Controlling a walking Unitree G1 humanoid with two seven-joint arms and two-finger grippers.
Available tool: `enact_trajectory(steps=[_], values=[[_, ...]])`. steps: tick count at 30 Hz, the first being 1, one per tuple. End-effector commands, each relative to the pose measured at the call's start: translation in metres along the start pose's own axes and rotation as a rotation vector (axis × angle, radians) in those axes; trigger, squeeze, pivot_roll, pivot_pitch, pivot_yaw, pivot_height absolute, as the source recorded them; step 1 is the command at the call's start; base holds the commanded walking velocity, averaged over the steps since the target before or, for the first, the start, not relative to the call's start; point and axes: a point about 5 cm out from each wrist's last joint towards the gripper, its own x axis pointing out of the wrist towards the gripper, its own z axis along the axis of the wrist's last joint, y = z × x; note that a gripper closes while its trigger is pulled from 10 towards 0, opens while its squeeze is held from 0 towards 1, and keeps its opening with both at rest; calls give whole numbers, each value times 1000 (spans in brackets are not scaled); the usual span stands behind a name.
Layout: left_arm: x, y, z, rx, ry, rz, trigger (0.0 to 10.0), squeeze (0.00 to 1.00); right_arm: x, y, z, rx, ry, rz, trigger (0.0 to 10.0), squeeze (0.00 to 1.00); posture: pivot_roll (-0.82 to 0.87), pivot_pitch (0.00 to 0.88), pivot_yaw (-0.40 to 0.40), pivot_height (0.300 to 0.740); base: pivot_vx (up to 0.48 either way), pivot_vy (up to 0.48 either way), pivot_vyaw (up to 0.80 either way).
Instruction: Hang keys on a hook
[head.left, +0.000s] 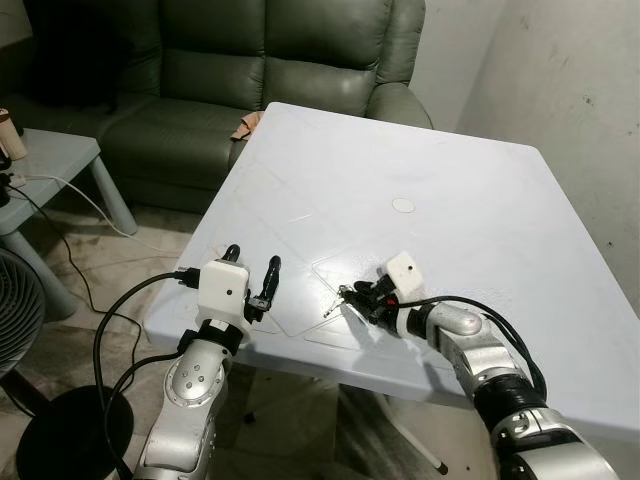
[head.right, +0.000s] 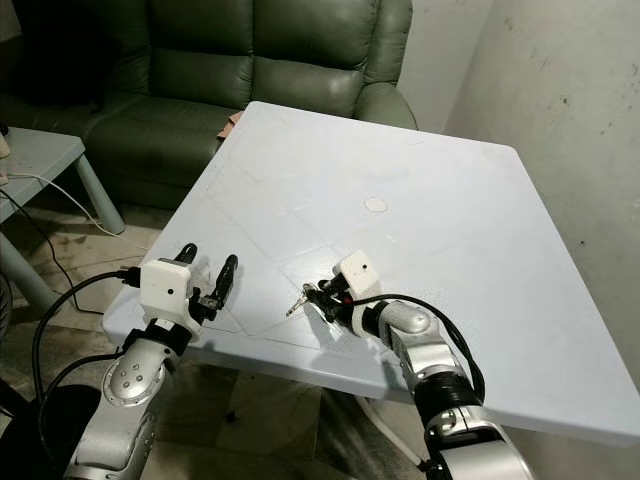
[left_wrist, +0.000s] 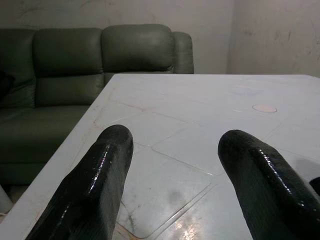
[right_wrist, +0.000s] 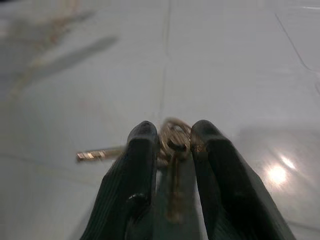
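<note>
Right wrist view: right hand (right_wrist: 172, 145) pinches brass-coloured keys (right_wrist: 172, 142) over glossy white bench (right_wrist: 100, 75); left wrist view: left hand (head.left: 252, 275) spread wide, glossy black fingers (left_wrist: 95, 185).

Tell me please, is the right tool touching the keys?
Touching: the right wrist view shows the right tool with both fingers pressed against the keys.

Looks like someone's living room: big green leather sofa (head.left: 250, 60), a white plastic bench (head.left: 480, 170), small side table (head.left: 55, 165), and a floor fan (head.left: 15, 310).
</note>
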Motion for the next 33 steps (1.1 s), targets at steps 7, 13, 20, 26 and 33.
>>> enact_trajectory(steps=[7,13,20,26,33], values=[[0,-2,1,-4,1,2,10000,0,1,-1,13,12,-47,14,10000,0,-42,5,-102,740,0,0,0],[0,-3,1,-9,1,5,10000,0,3,0,13,-16,-23,-6,10000,0,-40,4,-109,740,0,0,0],[-1,-3,1,-11,0,6,10000,0,4,1,15,-10,-39,-3,10000,1000,-38,6,-112,740,0,0,0],[-1,-3,1,-12,1,7,10000,0,3,-1,14,-28,-13,-17,10000,1000,-38,6,-112,740,0,0,0],[-1,-3,1,-10,2,8,10000,0,3,-5,12,-38,28,-56,10000,0,-39,12,-112,740,0,0,0]])
